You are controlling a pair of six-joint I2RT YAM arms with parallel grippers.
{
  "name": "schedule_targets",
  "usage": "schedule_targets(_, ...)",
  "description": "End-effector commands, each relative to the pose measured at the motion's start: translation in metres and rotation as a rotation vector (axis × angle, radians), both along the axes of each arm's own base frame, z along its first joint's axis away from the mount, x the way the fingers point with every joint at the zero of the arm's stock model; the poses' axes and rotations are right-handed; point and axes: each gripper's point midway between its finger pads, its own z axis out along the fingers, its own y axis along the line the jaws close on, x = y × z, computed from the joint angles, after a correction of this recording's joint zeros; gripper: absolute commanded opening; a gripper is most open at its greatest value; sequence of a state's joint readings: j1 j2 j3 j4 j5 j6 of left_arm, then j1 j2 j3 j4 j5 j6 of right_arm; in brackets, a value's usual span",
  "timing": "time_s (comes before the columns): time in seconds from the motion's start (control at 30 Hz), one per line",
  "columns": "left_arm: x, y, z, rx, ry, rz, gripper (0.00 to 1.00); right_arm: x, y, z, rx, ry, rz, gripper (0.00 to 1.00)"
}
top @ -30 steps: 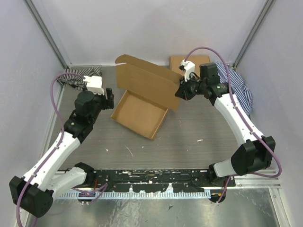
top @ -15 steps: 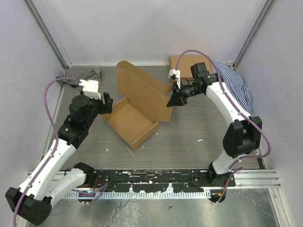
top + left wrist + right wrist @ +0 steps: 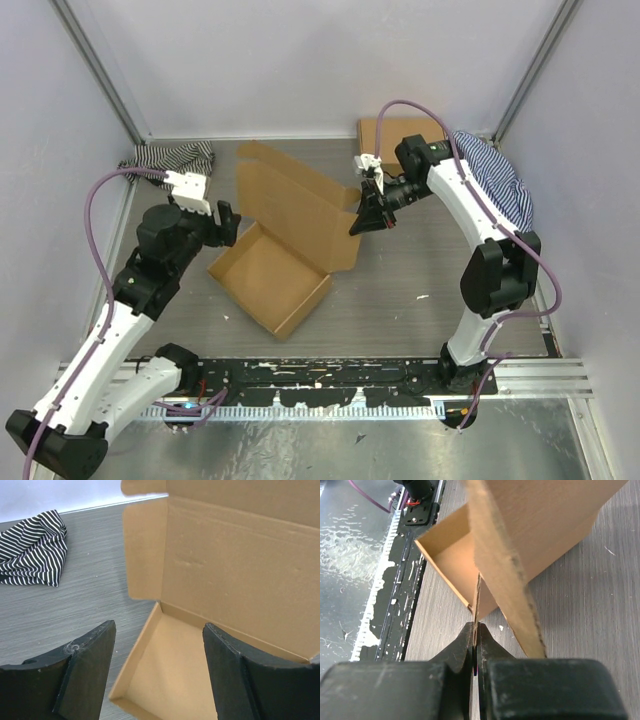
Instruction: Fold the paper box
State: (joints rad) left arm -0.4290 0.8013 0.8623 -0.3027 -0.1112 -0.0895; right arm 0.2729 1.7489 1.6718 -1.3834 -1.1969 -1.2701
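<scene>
Paper box is lying mid-surface, a bit toward the left edge. The shallow tray is flat down and the lid panel is stood up behind it, leaning. Right gripper is seen pinched fully closed on a thin flap edge at the lid's right end. On the wrist cam the card is caught edge-on btwn the jaws. Left gripper is spread wide w/ nothing held. It is poised high above the tray's far left corner, and no contact can be made out.

Handling, as judged: the card looks light and thin, stiff across the panels but prob. ready to hinge at the creases. It is likely to skid on the surface if pushed from one side only, so the tray would need pinning. Edges could be crushed or torn by a hard pinch, esp. at the slits. The best hold is reckoned to be flap edges close to a crease, w/ the tray wall steadied by the free gripper.

A striped cloth is bunched at the far left corner, well apart.
</scene>
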Motion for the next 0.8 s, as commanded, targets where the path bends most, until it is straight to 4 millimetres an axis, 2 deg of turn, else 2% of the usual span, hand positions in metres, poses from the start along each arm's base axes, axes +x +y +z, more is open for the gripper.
schedule_targets(0.0,0.01,0.004,0.003,0.038,-0.026,0.022,0.78,0.0,0.005,0.015,0.045,-0.001,-0.006,0.06)
schedule_targets(0.07,0.023,0.006,-0.002,0.066,-0.016,0.055,0.79,0.006,0.004,0.014,0.025,0.007,-0.047,0.06)
schedule_targets(0.17,0.046,0.001,0.002,0.049,0.004,0.091,0.85,0.006,0.003,0.013,0.013,0.016,-0.085,0.06)
schedule_targets(0.27,0.079,-0.003,0.001,-0.029,0.047,0.129,0.87,0.007,0.004,0.013,0.013,0.037,-0.1,0.06)
schedule_targets(0.4,0.118,0.018,-0.006,-0.239,0.1,0.156,0.86,0.012,0.004,0.004,-0.009,0.078,-0.115,0.06)
schedule_targets(0.47,0.126,0.034,-0.008,-0.327,0.103,0.145,0.85,0.014,0.004,0.003,-0.009,0.09,-0.117,0.06)
schedule_targets(0.53,0.128,0.04,-0.01,-0.377,0.08,0.102,0.85,0.015,0.005,0.002,-0.008,0.096,-0.117,0.06)
schedule_targets(0.63,0.135,0.023,-0.017,-0.387,0.087,-0.057,0.86,0.017,0.005,0.001,-0.009,0.101,-0.118,0.06)
schedule_targets(0.77,0.145,-0.005,-0.021,-0.4,0.098,-0.262,0.82,0.018,0.005,-0.001,-0.015,0.114,-0.122,0.06)
